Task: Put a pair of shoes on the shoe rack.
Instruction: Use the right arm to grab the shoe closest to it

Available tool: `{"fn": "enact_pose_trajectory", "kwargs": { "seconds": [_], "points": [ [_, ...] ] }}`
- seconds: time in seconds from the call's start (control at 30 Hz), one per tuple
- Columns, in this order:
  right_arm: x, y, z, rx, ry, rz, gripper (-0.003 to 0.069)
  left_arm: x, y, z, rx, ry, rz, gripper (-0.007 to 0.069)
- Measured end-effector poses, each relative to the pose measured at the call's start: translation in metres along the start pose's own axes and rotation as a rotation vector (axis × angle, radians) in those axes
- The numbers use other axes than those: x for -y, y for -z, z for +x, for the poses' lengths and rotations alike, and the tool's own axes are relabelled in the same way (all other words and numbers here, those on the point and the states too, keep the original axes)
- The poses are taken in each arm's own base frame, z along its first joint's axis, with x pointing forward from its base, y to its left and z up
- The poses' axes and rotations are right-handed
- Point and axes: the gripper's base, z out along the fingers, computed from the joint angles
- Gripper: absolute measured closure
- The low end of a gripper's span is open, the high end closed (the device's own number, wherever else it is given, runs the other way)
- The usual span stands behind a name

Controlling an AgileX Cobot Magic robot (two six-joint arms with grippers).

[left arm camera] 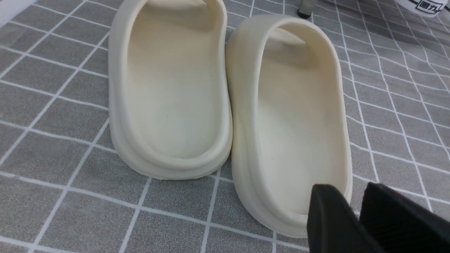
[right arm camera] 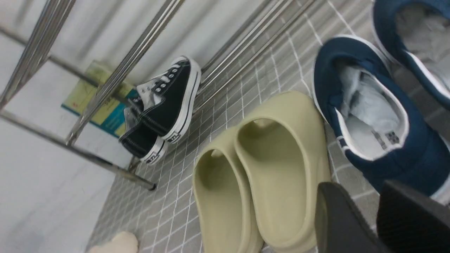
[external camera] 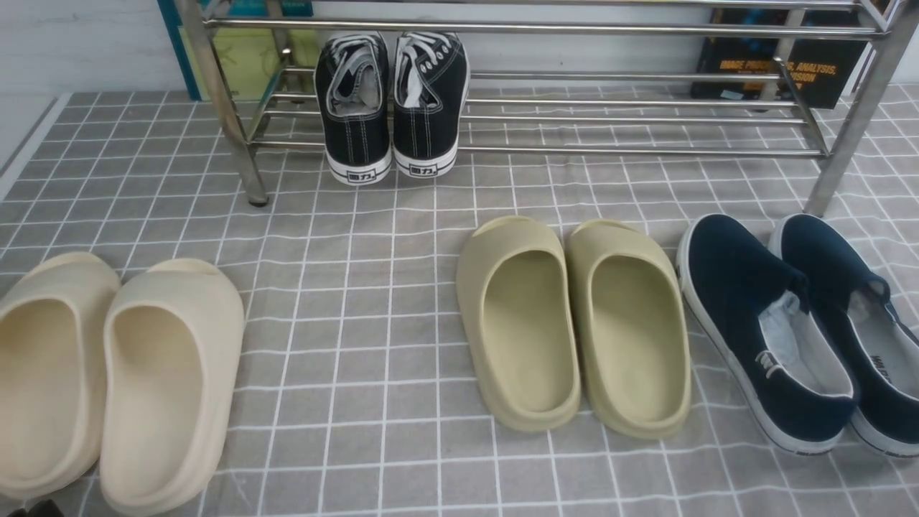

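The pair of shoes, two navy slip-ons with white soles and grey lining (external camera: 747, 287), stands side by side on the grey checked cloth at the front right, in front of the right leg of the shoe rack (external camera: 546, 29). The shiny steel rack spans the back. In the right wrist view the navy shoes (right arm camera: 425, 154) lie just beyond my right gripper (right arm camera: 365, 196), whose black fingers are partly open and hold nothing. My left gripper (left arm camera: 355, 196) is also partly open and empty, over the heel of a cream slide. Neither gripper shows clearly in the front view.
Black lace-up sneakers (external camera: 391, 108) sit on the rack's low shelf at the left. Olive slides (external camera: 574, 323) stand mid-cloth, next to the navy shoes. Cream slides (external camera: 108, 373) stand front left. Books (external camera: 782, 64) lean behind the rack.
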Motion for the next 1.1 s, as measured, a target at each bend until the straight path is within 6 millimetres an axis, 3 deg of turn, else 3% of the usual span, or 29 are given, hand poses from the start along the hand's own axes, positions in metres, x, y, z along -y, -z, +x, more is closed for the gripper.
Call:
{"fn": "enact_pose_trajectory", "kwargs": {
  "seconds": [0.07,0.17,0.37,0.53,0.67,0.9,1.1],
  "points": [
    [-0.01,0.002,-0.008,-0.012,0.081,-0.002,0.0512,0.0,0.0,0.0,0.0,0.0,0.0,0.047],
    [-0.034,-0.002,-0.033,-0.145,0.278,0.076,0.0652,0.0,0.0,0.0,0.0,0.001,0.0,0.0466],
    [-0.056,-0.026,-0.077,-0.491,0.525,0.297,0.0662,0.0,0.0,0.0,0.0,0.001,0.0,0.0459],
    [-0.06,-0.061,-0.095,-0.814,0.641,0.385,0.0662,0.0,0.0,0.0,0.0,0.001,0.0,0.0452],
    [-0.07,-0.091,-0.093,-0.944,0.693,0.341,0.066,0.0,0.0,0.0,0.0,0.001,0.0,0.0448],
    [-0.074,-0.147,-0.067,-1.189,0.788,0.353,0.0627,0.0,0.0,0.0,0.0,0.001,0.0,0.0442],
    [-0.07,-0.191,-0.042,-1.253,0.84,0.374,0.0449,0.0,0.0,0.0,0.0,0.001,0.0,0.0442]
  ]
}}
